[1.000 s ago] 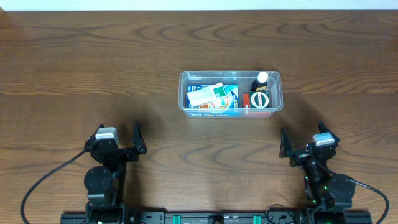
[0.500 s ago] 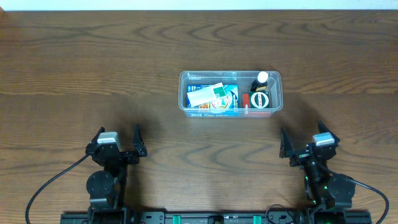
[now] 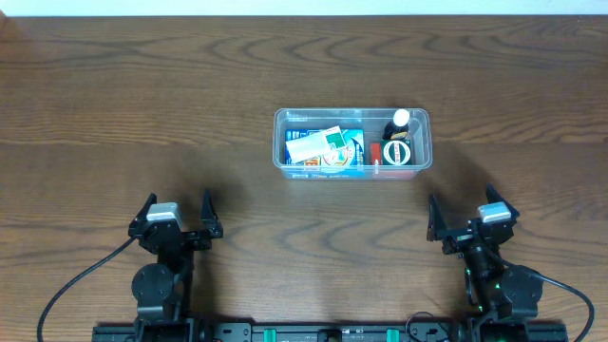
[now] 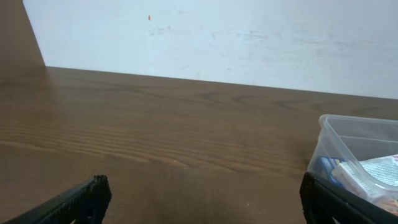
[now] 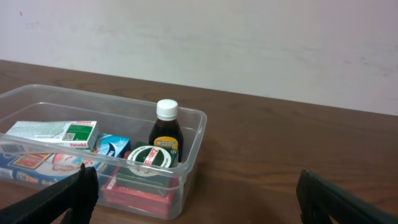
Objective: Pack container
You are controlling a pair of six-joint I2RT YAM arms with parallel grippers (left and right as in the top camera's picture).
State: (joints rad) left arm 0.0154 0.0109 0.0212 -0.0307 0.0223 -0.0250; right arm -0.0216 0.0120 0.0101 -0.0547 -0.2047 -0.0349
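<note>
The clear plastic container (image 3: 281, 142) sits at the table's middle, toward the back. It holds a white and green box (image 3: 314, 144) on blue cartons (image 3: 352, 150), a dark bottle with a white cap (image 3: 399, 123), a green box with a round white label (image 3: 396, 152) and a red box (image 3: 376, 158). It also shows in the left wrist view (image 4: 354, 134) and the right wrist view (image 5: 193, 134). My left gripper (image 3: 178, 215) is open and empty at the front left. My right gripper (image 3: 467, 213) is open and empty at the front right. Both are well short of the container.
The table is dark brown wood (image 3: 142, 114). A pale wall (image 5: 249, 43) stands behind its far edge. Black cables (image 3: 66, 285) trail from both wrists toward the front edge.
The left arm has drawn back slightly toward the front edge. The right arm and the container's contents have not moved.
</note>
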